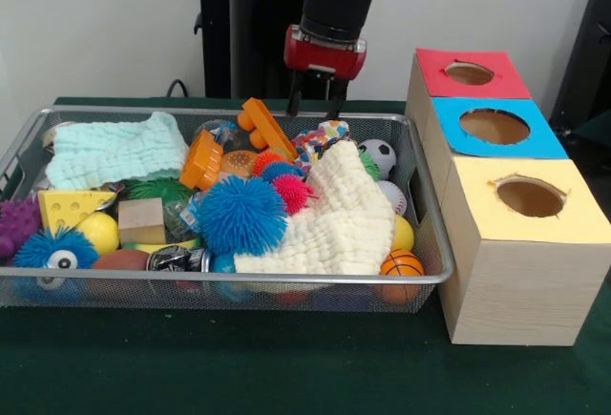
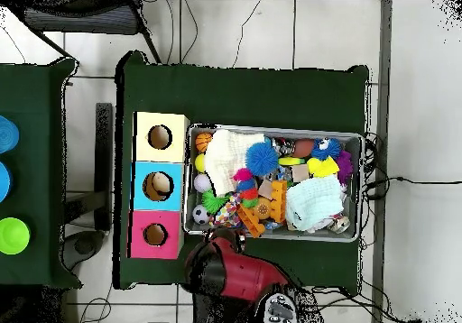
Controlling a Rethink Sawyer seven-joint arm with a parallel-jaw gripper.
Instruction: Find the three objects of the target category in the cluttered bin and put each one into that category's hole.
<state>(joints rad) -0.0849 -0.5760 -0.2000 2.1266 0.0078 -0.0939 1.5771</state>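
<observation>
- Silver mesh forms the cluttered bin [image 1: 425, 207], which is packed with toys and cloths.
- One spotted wrapper [image 1: 321, 138] is seen at the far rim, beside the cream cloth [image 1: 344, 215].
- Directly above it the gripper [image 1: 313, 107] is held, fingers spread and empty.
- The yellow-surrounded hole [image 1: 530, 197] is seen on the nearest box.

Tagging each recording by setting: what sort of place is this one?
Probably a robotics lab's sorting test station: a green-covered table holds a wire mesh bin crammed with toys, three wooden boxes with red, blue and yellow-surround holes, and the red Sawyer arm stands over a tiled floor with loose cables.
</observation>
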